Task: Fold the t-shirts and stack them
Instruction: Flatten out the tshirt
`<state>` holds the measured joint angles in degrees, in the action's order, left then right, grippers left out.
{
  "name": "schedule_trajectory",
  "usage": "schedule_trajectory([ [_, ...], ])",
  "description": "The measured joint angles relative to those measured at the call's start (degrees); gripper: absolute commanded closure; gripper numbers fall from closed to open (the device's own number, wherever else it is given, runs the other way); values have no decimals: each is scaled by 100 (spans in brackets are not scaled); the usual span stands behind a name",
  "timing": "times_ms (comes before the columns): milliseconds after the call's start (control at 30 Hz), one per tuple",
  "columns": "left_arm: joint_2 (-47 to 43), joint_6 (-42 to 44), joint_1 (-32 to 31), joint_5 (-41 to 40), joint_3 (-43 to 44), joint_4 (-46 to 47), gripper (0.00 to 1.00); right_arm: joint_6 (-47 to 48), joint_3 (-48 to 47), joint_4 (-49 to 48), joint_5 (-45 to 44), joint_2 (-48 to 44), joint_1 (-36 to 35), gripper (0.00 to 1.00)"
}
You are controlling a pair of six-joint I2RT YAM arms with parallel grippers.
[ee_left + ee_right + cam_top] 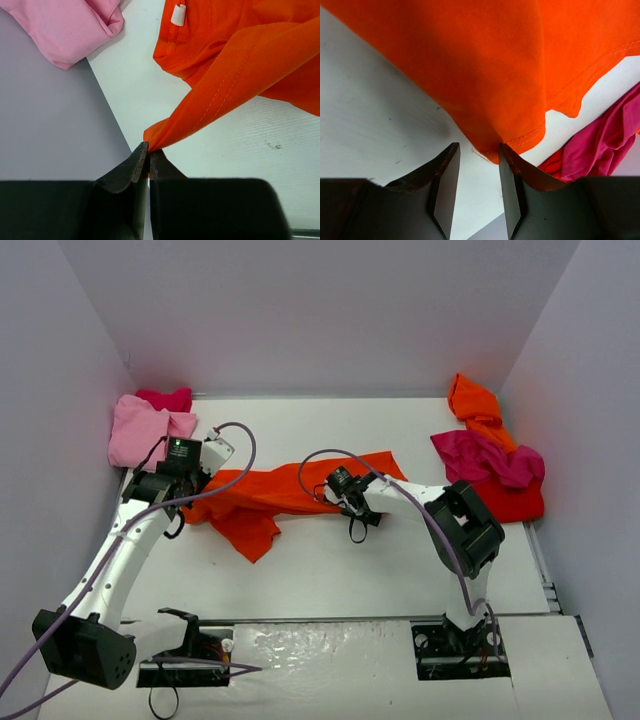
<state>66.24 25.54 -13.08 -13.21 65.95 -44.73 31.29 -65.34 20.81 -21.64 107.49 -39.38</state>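
An orange t-shirt (270, 495) lies stretched across the middle of the table. My left gripper (192, 502) is at its left end and is shut on a corner of the cloth (165, 132), close by the left wall. The collar with its white tag (178, 14) lies just beyond. My right gripper (347, 497) is over the shirt's right part. It is open (477, 152), with a hem corner of the orange shirt (520, 142) lying right at its fingertips, not pinched.
A pink shirt (140, 430) and a magenta one (165, 398) lie at the back left; the pink one also shows in the left wrist view (70, 25). At the back right is a pile of orange (475, 405), magenta (490, 455) and red (515, 502) shirts. Walls enclose the table.
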Motion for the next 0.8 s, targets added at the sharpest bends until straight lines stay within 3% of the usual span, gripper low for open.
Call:
schedule_trajectory([
  [233, 0, 11, 0, -23, -104, 26, 100, 0, 25, -155, -304, 182, 0, 72],
  [300, 0, 29, 0, -28, -114, 27, 100, -1, 28, -196, -373, 214, 0, 90],
  [367, 0, 51, 0, -37, -115, 33, 100, -5, 31, -233, -418, 225, 0, 100],
  [800, 3, 106, 0, -52, -115, 55, 100, 21, 31, -356, -787, 60, 30, 100],
])
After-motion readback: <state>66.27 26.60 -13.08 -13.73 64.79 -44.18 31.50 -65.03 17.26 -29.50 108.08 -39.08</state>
